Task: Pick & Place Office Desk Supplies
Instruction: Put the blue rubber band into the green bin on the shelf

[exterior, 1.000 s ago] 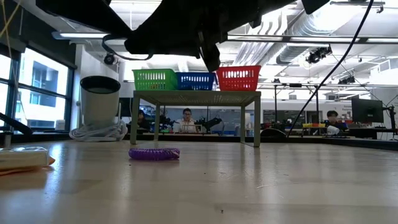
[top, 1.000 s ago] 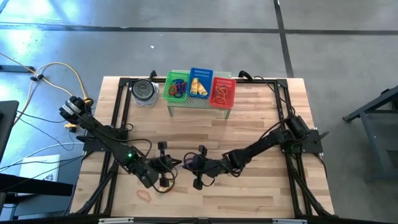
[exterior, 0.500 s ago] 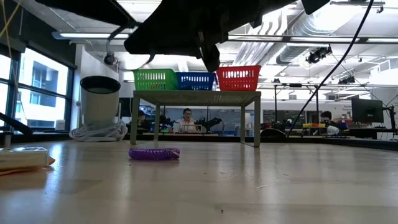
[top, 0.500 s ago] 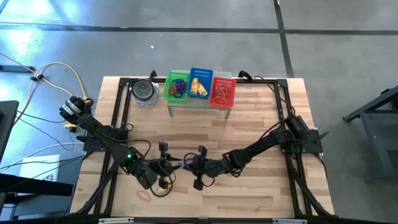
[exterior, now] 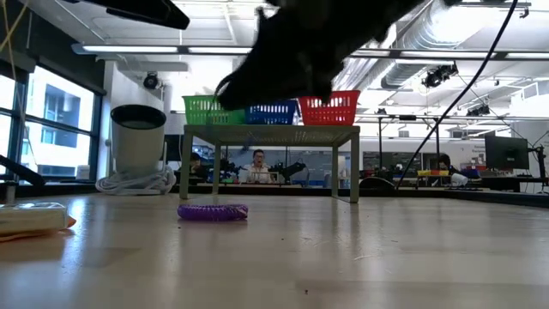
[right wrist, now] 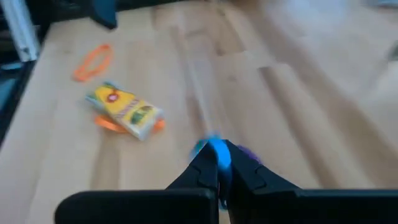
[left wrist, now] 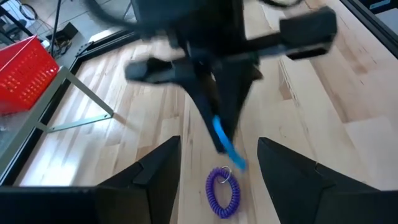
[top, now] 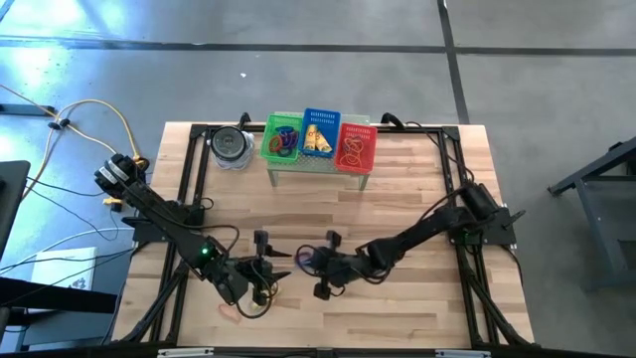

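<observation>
Your right gripper [right wrist: 217,163] is pinching a blue loop [left wrist: 224,142]; your left gripper [left wrist: 217,163], fingers apart, is hovering over the purple coil [left wrist: 222,191]. Next, carry the loop to the far baskets [top: 320,139].

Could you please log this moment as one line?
left end effector: open above purple coil loop | right end effector: shut on blue loop

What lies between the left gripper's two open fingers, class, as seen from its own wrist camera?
In the left wrist view, a purple coil loop lies on the wooden table between the left gripper fingers. The right gripper, pinching a small blue piece, hangs just above it.
</observation>
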